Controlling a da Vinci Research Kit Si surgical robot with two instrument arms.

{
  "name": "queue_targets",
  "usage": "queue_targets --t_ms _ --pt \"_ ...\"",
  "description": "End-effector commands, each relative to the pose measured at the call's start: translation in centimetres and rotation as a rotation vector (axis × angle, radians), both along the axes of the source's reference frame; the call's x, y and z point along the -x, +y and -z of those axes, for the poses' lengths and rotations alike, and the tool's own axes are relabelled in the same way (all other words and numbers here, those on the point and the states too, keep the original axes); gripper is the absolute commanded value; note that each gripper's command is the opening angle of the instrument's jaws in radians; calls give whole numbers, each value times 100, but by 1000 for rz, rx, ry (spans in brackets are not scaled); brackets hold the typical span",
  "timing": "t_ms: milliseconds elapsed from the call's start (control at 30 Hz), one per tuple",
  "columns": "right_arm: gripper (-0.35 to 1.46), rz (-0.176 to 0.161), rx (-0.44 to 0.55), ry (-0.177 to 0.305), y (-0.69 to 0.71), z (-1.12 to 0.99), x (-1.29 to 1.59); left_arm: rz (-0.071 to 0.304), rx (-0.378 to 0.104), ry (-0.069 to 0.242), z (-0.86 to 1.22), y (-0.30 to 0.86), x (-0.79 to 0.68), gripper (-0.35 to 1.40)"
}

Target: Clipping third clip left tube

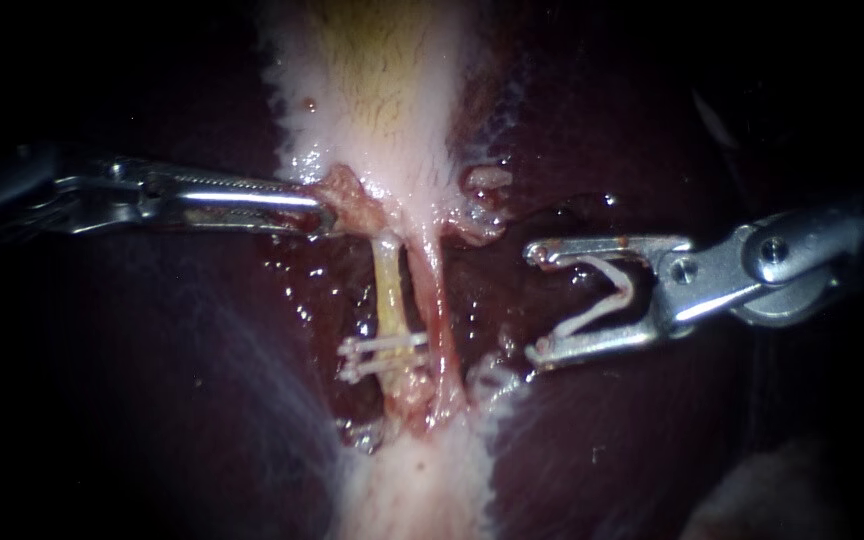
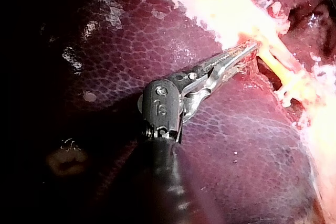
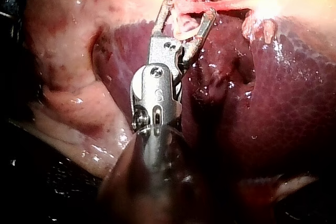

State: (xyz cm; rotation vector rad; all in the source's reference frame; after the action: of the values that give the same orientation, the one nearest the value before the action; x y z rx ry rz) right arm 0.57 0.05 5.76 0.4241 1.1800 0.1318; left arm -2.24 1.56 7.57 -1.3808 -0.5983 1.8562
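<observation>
Two sets of jaws show: those of my left instrument [image 1: 324,212] are clenched on a pinkish fold of tissue [image 1: 352,198] at the narrow lower end of the gallbladder [image 1: 382,90]. Those of my right instrument [image 1: 535,302] stand wide apart yet grasp a white loaded clip [image 1: 607,295], whose two legs lie against the jaws from either side. The right jaws' tips face the tubes but are apart from them, over dark, wet liver [image 1: 652,430]. Close to the left jaws, the pale yellow left tube [image 1: 388,285] runs down from the held fold. The reddish right tube [image 1: 437,310] lies just beside it, on the side nearer the right instrument. Two white clips [image 1: 380,357] cross the left tube low down, one just beneath the other, their ends sticking out towards the left instrument's side. Pale fatty tissue [image 1: 422,490] continues below the tubes, with liver on both sides.
</observation>
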Motion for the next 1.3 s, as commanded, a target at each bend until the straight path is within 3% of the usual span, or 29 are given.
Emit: queue_targets --t_ms 33,267,467,567,900,1100,1300 --pt "50 1 0 0 0 0 0 0 -1 0 1 0 -1 -35" --pt "50 1 0 1 -1 0 0 -3 -26 -6 43 11 -24 -35" --pt "50 1 0 1 -1 0 0 28 37 -29 95 29 -57 -35" --pt "50 2 0 1 -1 0 0 33 53 -32 113 36 -65 -35" --pt "50 7 -8 5 -3 2 -12 40 57 -30 113 31 -64 -35" --pt "49 4 -104 2 -12 0 -43 41 58 -28 113 28 -62 -35" --pt "49 -29 -183 -34 -10 -8 -84 43 59 -26 116 26 -61 -35"
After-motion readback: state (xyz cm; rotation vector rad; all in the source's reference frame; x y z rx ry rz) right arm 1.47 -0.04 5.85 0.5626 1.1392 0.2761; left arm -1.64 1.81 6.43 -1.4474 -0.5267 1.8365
